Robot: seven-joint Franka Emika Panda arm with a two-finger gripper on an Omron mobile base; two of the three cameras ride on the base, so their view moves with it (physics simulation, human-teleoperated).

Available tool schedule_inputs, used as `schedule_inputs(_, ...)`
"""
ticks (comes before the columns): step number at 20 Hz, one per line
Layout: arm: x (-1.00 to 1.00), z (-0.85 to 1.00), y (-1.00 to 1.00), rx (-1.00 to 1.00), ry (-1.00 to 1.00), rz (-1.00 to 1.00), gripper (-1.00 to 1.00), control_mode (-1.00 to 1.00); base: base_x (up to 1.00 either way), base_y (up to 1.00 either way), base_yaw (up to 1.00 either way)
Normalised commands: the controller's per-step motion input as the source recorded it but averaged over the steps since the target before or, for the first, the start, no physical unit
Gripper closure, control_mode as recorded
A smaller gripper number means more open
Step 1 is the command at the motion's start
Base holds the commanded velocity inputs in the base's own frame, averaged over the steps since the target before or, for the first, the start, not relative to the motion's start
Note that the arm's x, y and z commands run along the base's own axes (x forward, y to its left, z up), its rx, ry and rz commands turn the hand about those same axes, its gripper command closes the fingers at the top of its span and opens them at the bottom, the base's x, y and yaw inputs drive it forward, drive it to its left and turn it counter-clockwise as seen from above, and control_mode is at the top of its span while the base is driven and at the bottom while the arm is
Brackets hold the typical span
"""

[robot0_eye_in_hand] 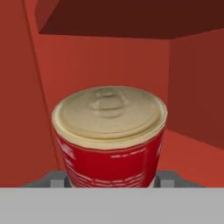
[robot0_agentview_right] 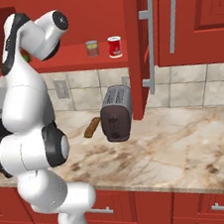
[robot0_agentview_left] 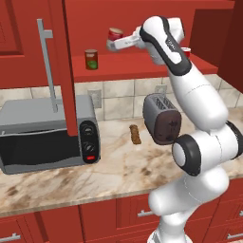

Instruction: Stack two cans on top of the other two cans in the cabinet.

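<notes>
The red wall cabinet stands open, its door with the long grey bar handle swung out over the marble worktop. On the worktop, a grey microwave sits toward the left end, a dark toaster stands near the back wall, and a small brown bar-shaped item lies between them. The white arm reaches up into the cabinet, and its jaws are clamped on a red can with a pale lower band, held in the air above the cabinet shelf. A green-labelled can stands on the shelf toward its left end. Toward the shelf's right end stand a grey can and a red-and-white can, just beside each other.
</notes>
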Motion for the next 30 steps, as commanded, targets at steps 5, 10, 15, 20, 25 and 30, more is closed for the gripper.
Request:
schedule_inputs(5, 0.01, -0.02, 0.32, -0.03, -0.11, 0.03, 1.0, -1.0, 0.0, 0.0, 0.0)
schedule_inputs(10, 0.09, 0.0, 0.25, 0.0, -0.07, 0.0, 1.0, -1.0, 0.0, 0.0, 0.0)
schedule_inputs(15, 0.01, -0.01, 0.16, 0.0, 0.0, 0.0, 1.0, -1.0, 0.0, 0.0, 0.0)
schedule_inputs(20, 0.09, -0.01, 0.16, 0.0, 0.0, 0.0, 1.0, -1.0, 0.0, 0.0, 0.0)
schedule_inputs(25, 0.1, 0.01, 0.15, -0.03, 0.0, 0.0, 1.0, -1.0, 0.0, 0.0, 0.0)
schedule_inputs(30, 0.12, 0.0, 0.1, -0.06, 0.0, 0.0, 1.0, -1.0, 0.0, 0.0, 0.0)
